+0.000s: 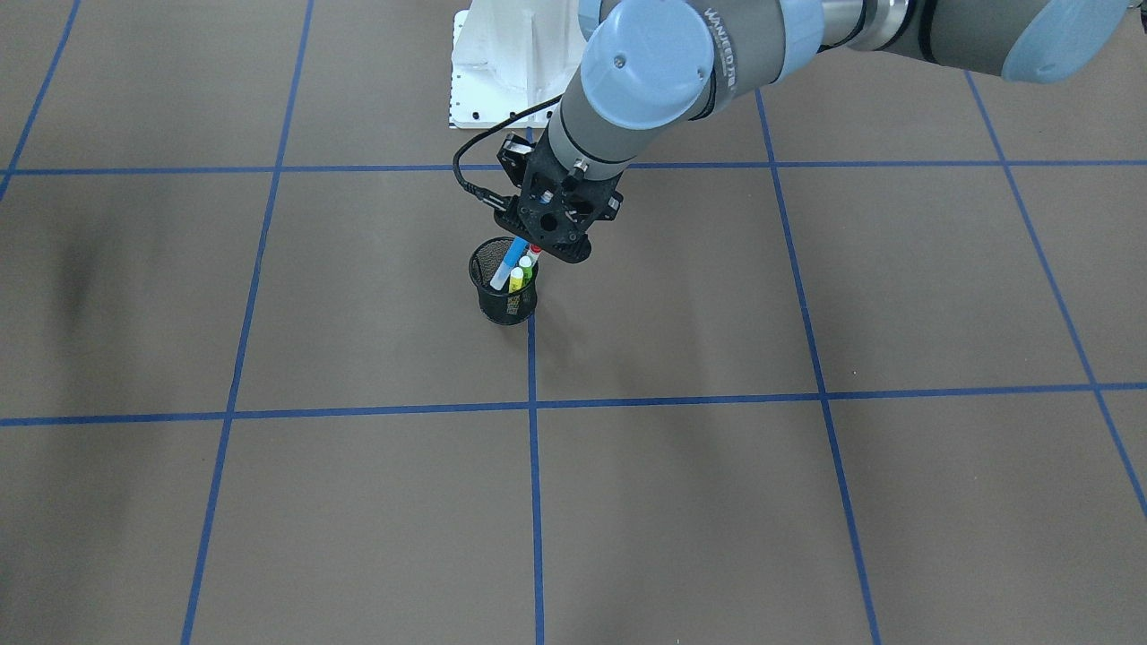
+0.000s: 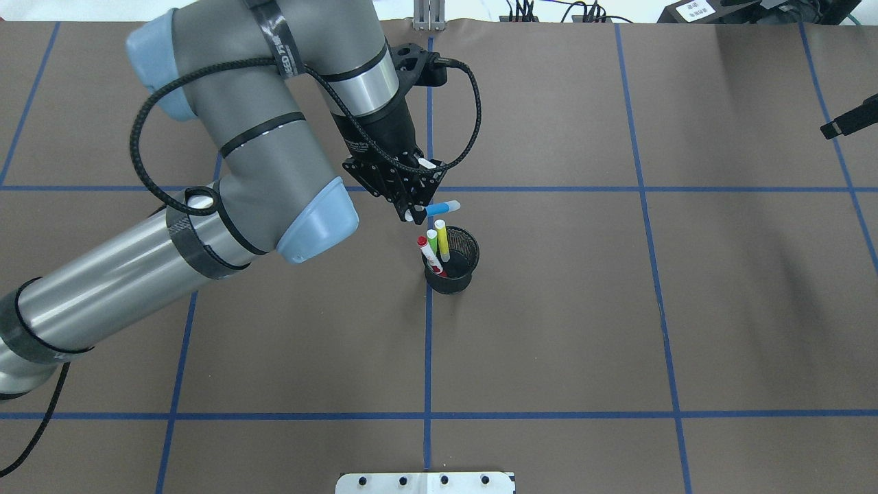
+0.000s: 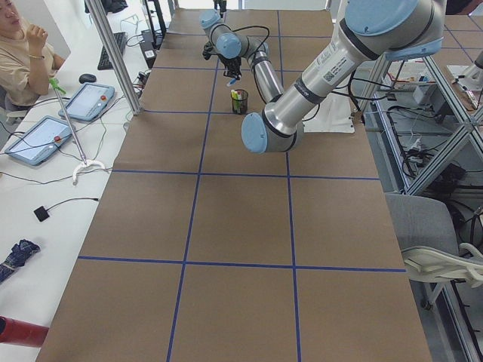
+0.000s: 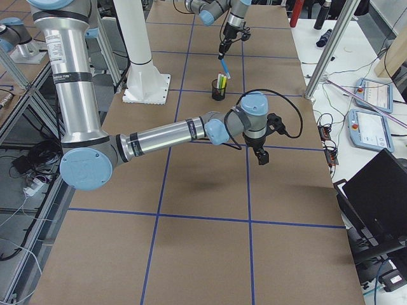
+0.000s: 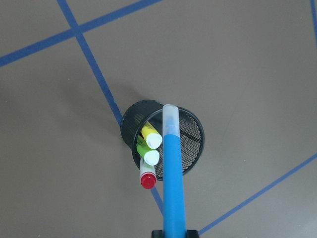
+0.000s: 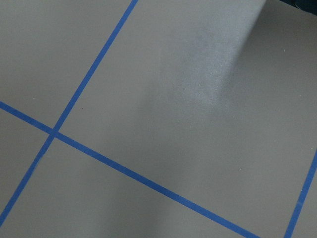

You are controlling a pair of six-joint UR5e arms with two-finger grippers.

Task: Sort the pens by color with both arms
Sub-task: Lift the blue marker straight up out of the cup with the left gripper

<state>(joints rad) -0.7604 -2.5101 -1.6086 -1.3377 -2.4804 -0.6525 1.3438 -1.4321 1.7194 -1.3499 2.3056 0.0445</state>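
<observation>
Above the mesh cup (image 2: 453,280), left gripper (image 2: 413,214) clamps the blue pen (image 2: 439,207).

I have the cup (image 2: 449,283) standing on the table (image 2: 617,329) near its middle, with 3 pens (image 2: 442,241) leaning in it. The 4th pen (image 2: 439,207) hangs above the cup's rim, clamped in the left gripper (image 2: 413,211). The right gripper (image 4: 262,157) hovers over the table well apart, off to the cup's right.

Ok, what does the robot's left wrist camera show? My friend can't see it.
A blue pen, held at the picture's bottom edge, hangs over a black mesh cup on a brown table with blue tape lines. A yellow pen, a green pen and a red-capped pen stand in the cup.
</observation>
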